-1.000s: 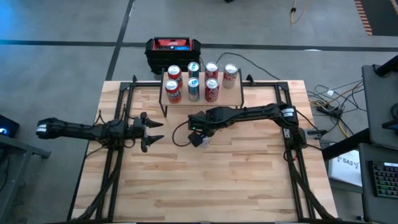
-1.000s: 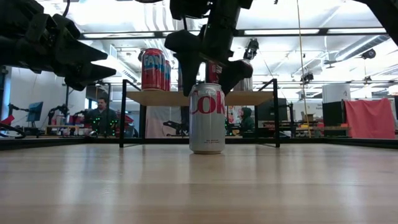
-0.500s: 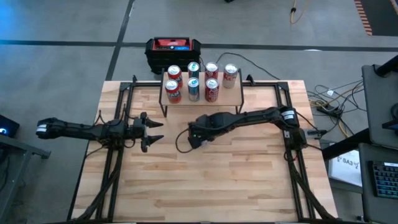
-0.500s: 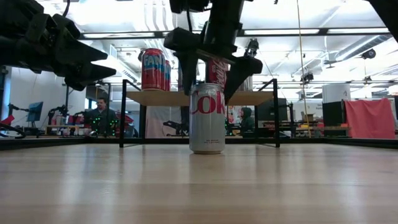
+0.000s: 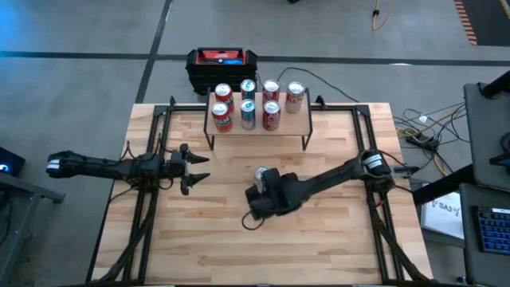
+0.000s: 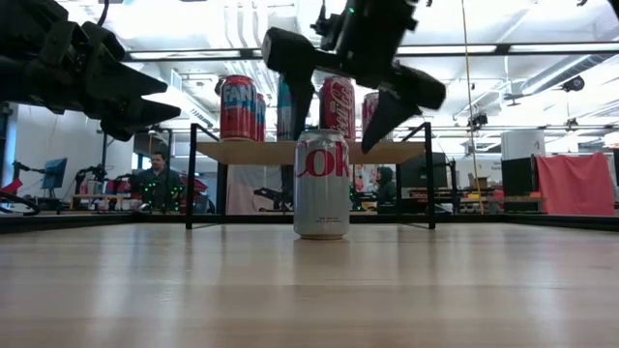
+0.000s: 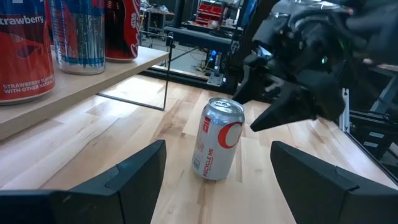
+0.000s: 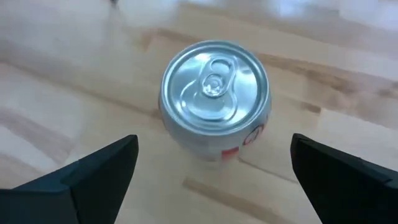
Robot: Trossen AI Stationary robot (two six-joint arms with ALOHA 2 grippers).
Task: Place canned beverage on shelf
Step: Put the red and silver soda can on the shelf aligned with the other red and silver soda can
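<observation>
A silver cola can (image 5: 260, 174) stands upright on its base in the middle of the wooden table, touched by nothing. My right gripper (image 6: 345, 89) hangs open just above and to the near side of the can. It slants down at the can's top (image 8: 214, 99), with one finger on either side and clear of it. My left gripper (image 5: 199, 167) waits open at the table's left, pointing level toward the can (image 7: 217, 140). The shelf (image 5: 296, 121), a light wooden board on black legs at the far edge, carries several cans.
A black-and-red box (image 5: 222, 60) sits on the floor beyond the table's far edge. Black frame bars (image 5: 151, 207) run along the table's left and right sides. The shelf board has a bare patch at its right end. People show in the room behind (image 6: 160, 179).
My right gripper has swung from over the can, close to the shelf, toward the table's near edge. It has rolled about its own axis, and its fingers now stand wider apart. The can, hidden under it before in the high view, shows now and has not moved.
</observation>
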